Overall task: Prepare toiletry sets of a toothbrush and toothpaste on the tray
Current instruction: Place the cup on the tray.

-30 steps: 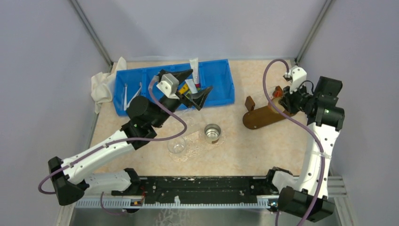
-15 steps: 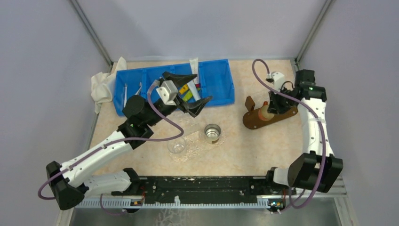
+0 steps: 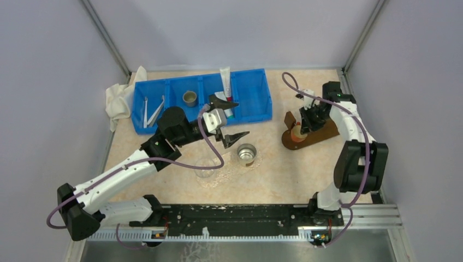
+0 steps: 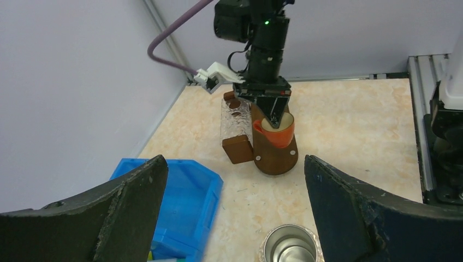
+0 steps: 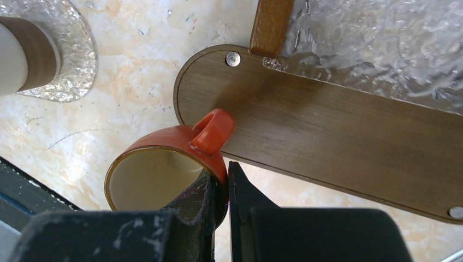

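Toothbrushes (image 3: 146, 112) lie in left compartment of blue bin (image 3: 254, 98), upper left of top view. White toothpaste (image 3: 225, 82) tube leans on bin's back wall, upper centre. L gripper (image 3: 230, 120) has fingers wide apart, btwn bin & metal cup (image 3: 247, 154). R gripper (image 5: 221, 188) is pinched on rim of orange cup (image 5: 158, 174) at end of brown tray (image 5: 327, 142), centre-right of top view.

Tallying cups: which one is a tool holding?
The orange handled cup, its rim pinched by the right tool; the others stand free.
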Available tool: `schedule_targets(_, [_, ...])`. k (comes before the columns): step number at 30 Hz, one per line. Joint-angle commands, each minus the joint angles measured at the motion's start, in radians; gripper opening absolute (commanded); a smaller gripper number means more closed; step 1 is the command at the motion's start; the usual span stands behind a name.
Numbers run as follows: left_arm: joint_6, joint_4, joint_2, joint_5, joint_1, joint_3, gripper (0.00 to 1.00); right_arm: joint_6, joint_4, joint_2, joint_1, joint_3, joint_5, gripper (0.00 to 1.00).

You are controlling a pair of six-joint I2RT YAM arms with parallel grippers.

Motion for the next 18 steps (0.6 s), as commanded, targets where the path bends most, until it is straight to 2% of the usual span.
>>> schedule_targets(1, [0.055, -0.027, -0.008, 0.084, 0.005, -0.008, 0.99, 0.011, 0.011, 0.075, 0.028, 0.078, 0.01, 0.0])
schedule_targets(9, [0.057, -0.013, 0.025, 0.12, 0.017, -0.015, 0.99, 0.039, 0.06, 0.126, 0.089, 0.061, 0.095, 0.0])
schedule_targets(18, [0.059, -0.005, 0.02, 0.122, 0.021, -0.028, 0.99, 0.074, 0.12, 0.155, 0.094, 0.028, 0.166, 0.0])
